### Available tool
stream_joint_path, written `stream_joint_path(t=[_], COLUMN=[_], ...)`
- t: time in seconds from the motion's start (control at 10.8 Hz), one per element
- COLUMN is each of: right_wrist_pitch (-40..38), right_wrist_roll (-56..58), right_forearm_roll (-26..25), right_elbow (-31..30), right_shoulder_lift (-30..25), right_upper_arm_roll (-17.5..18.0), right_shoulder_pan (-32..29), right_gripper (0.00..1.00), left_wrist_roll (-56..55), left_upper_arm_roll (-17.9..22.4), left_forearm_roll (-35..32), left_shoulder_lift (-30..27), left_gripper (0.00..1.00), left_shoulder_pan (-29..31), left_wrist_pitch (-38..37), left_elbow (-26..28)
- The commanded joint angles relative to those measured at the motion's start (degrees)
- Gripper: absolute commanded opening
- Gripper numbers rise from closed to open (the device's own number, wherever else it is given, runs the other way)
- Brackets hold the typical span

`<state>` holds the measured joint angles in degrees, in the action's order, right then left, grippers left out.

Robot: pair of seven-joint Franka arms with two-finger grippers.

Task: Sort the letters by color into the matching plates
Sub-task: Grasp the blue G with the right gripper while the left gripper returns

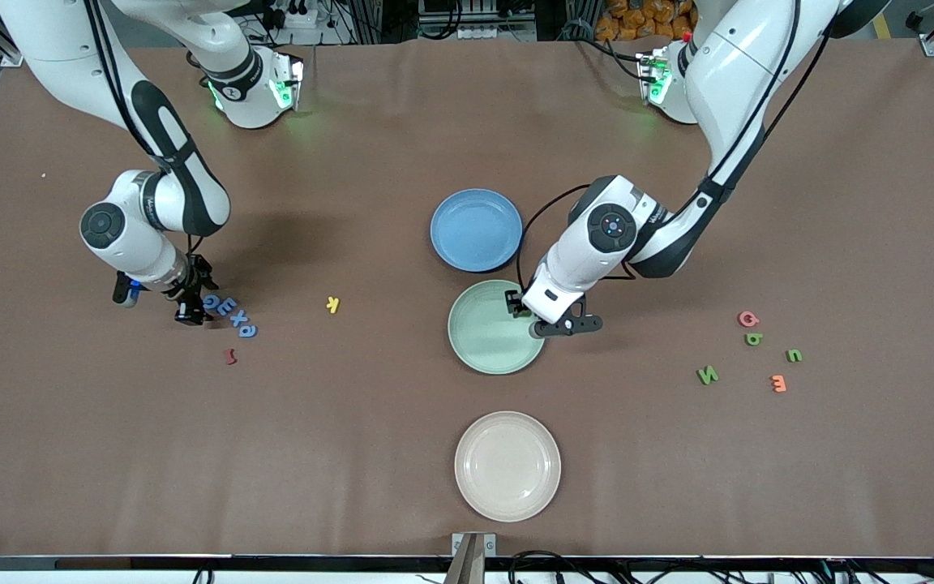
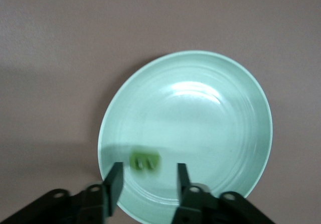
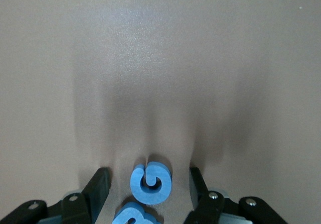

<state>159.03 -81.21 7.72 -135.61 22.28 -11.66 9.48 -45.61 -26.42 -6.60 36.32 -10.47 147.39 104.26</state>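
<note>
Right gripper (image 3: 148, 194), open and empty, straddles a blue letter (image 3: 151, 183) near the table's right-arm edge, probably light stiff foam, best pinched across its flat sides; left gripper (image 2: 148, 184) open over the green plate (image 2: 235, 133), a green letter (image 2: 145, 161) below it.

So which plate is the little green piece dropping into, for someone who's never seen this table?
Three plates line the table's middle. It's the green plate, between the blue plate and the cream plate. The left gripper hangs over it, a green letter below its fingers.
</note>
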Motion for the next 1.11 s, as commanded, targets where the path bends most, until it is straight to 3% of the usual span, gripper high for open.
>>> stream_joint_path(t=[0.0,0.37,0.55,0.74,1.02], right_wrist_pitch=[1.1,1.02,1.02,0.75,-1.25], right_wrist_roll=[2.01,4.21,5.18,8.6,12.1], right_forearm_roll=[0.28,0.36,0.36,0.36,0.28], right_elbow=[-0.88,-1.06,-1.32,-1.41,-1.06], right_shoulder_lift=[0.14,0.14,0.14,0.05,-0.65], right_upper_arm_roll=[-0.03,-0.03,-0.03,-0.03,-0.03], right_shoulder_pan=[0.19,0.02,0.02,0.02,-0.25], right_gripper=[0.62,0.38,0.25,0.17,0.14], left_wrist_roll=[-2.29,4.54,15.66,27.81,29.01], left_upper_arm_roll=[0.4,0.31,0.22,0.22,0.31], left_forearm_roll=[-2.18,-3.24,-3.59,-3.5,-3.5], left_shoulder_lift=[-2.21,-6.43,-6.35,-5.65,-4.51], left_gripper=[1.0,1.0,1.0,1.0,0.82], left_shoulder_pan=[1.06,7.99,15.0,20.63,24.61], left_wrist_pitch=[-4.64,-9.83,-11.16,-11.16,-11.07], left_elbow=[-1.78,-1.6,-1.6,-1.34,-1.25])
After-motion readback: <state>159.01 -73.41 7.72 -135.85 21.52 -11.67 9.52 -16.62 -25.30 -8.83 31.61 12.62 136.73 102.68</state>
